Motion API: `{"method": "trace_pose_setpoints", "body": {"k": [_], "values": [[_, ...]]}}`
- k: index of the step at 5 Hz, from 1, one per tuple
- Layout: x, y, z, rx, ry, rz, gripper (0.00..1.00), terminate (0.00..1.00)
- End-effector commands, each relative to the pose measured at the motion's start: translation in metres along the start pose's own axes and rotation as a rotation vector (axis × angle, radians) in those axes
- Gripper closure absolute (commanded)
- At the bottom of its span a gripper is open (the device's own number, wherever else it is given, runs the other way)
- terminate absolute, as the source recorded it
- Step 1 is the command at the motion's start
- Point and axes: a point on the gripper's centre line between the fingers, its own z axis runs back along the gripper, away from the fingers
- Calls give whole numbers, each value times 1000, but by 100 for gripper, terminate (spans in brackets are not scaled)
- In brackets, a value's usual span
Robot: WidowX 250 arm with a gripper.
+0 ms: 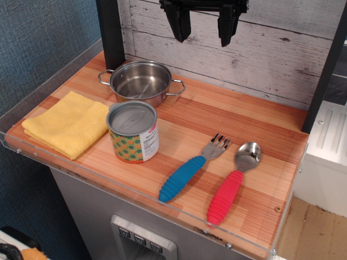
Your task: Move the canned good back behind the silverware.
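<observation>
The canned good [133,132] stands upright near the front of the wooden counter, with a grey lid and a label of green and orange dots. The silverware lies to its right: a fork with a blue handle [190,168] and a spoon with a red handle [233,181], both with their heads pointing to the back. My gripper [205,27] hangs open and empty high at the back, in front of the plank wall, well above and behind the fork.
A shiny steel two-handled pot [141,81] stands just behind the can. A folded yellow cloth [68,124] lies at the left. A clear raised lip runs along the counter's front and left edges. Dark posts stand at back left and right.
</observation>
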Motion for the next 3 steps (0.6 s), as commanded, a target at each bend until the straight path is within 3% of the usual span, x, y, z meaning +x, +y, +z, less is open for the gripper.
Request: {"method": "trace_pose_setpoints", "body": {"k": [1,3], "values": [[0,0,0,0,0,0,0,0],[-53,30,5,21,71,-206,0,0]]}}
